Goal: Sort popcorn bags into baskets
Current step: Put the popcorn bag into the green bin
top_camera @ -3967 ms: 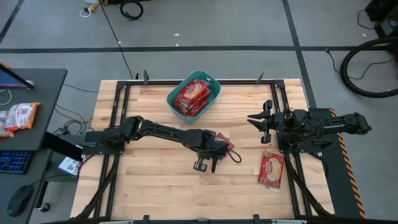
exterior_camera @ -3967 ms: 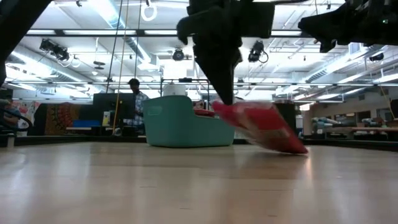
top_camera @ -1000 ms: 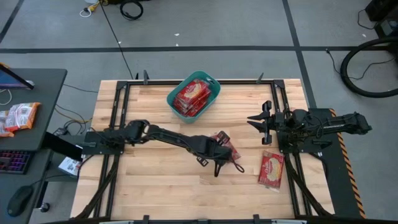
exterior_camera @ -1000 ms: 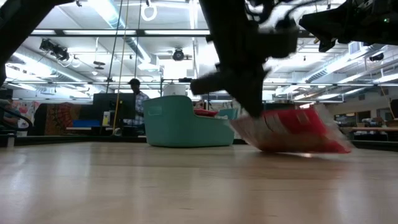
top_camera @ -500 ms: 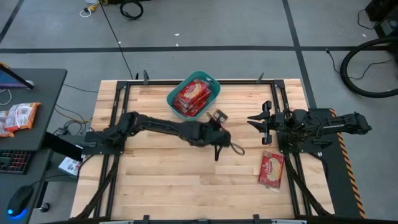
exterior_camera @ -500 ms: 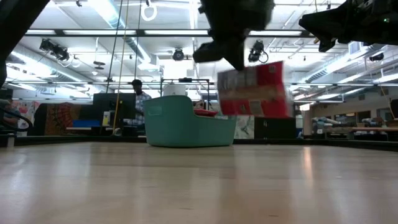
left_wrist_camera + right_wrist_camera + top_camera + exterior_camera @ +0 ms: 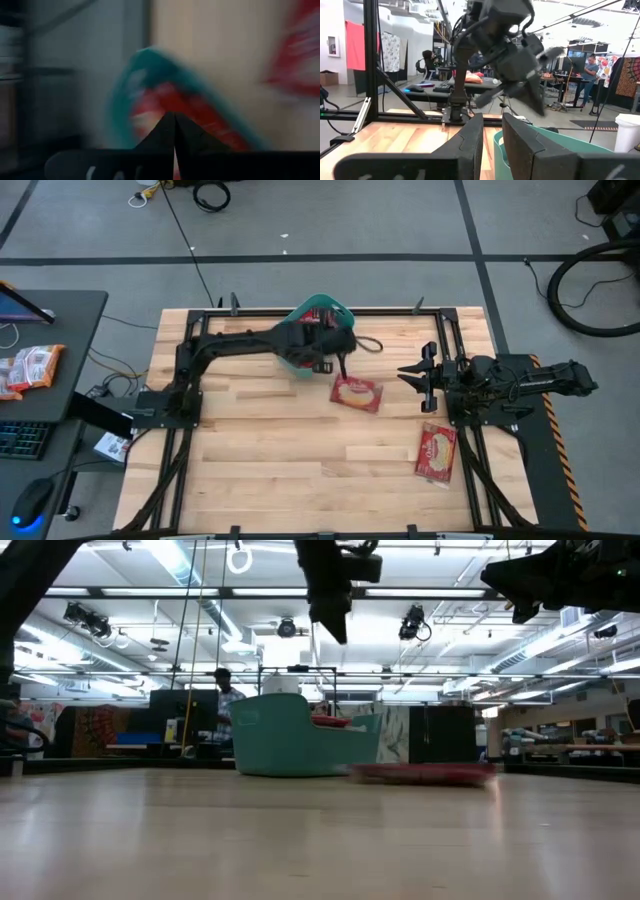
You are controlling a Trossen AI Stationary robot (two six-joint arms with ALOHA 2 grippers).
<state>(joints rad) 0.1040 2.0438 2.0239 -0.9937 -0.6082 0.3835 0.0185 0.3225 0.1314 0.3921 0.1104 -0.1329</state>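
Half a second back the left gripper point(image 7: 325, 345) was carrying a popcorn bag in the air; now it is hovering over the teal basket point(image 7: 341, 310), fingers pressed together on nothing. That dropped bag point(image 7: 357, 393) is lying flat on the table point(image 7: 250, 470) just beside the basket. The right gripper point(image 7: 413, 373) is waiting nearly shut at the right edge, above another bag point(image 7: 437, 452).

The dark left end effector point(image 7: 322, 340) is covering much of the teal plastic tub point(image 7: 337, 309); motion blur is smearing the flat red packets point(image 7: 170, 107) inside.
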